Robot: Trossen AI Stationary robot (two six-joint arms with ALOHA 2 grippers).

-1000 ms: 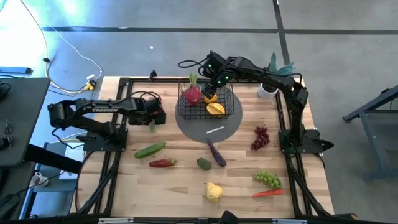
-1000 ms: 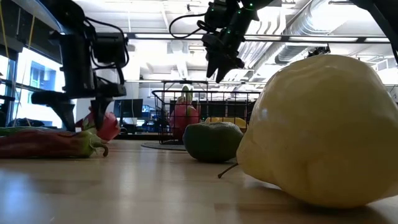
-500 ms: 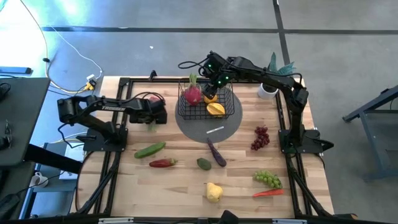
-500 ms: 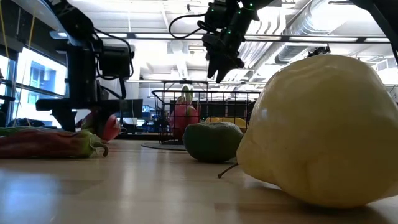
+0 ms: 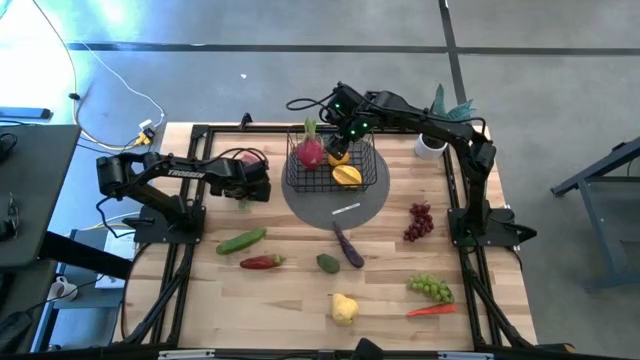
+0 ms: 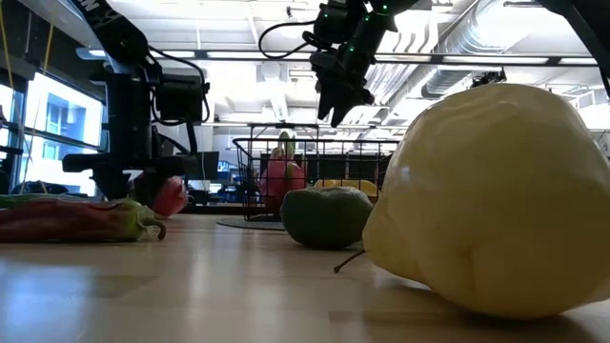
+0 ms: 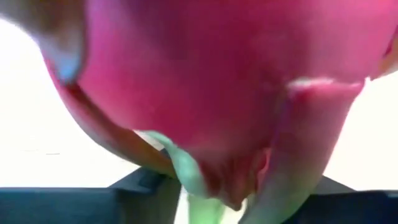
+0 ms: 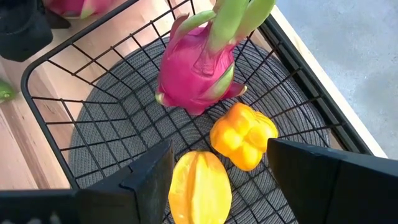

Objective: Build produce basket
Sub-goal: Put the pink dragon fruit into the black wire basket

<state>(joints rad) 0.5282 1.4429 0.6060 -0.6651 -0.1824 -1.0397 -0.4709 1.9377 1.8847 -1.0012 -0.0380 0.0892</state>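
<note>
On table's far side, black wire basket sat on round grey mat. Inside: one pink dragon fruit, an orange pepper-like piece and a yellow starfruit-like piece, all close together. R gripper hung above basket, fingers apart w/ nothing between them, wrist view looking down on the three pieces.

L gripper was low at table just left of basket, over a second dragon fruit. Fruit filled L wrist view, pink skin w/ green tips. Fingers either side of it, partway closed; cannot tell if they gripped it. Low view showed it on or near table surface.

Rest of produce lay loose on table: cucumber, red chilli, small green piece, eggplant, yellow piece, red grapes, green grapes, carrot. White-potted plant stood at far right corner.
</note>
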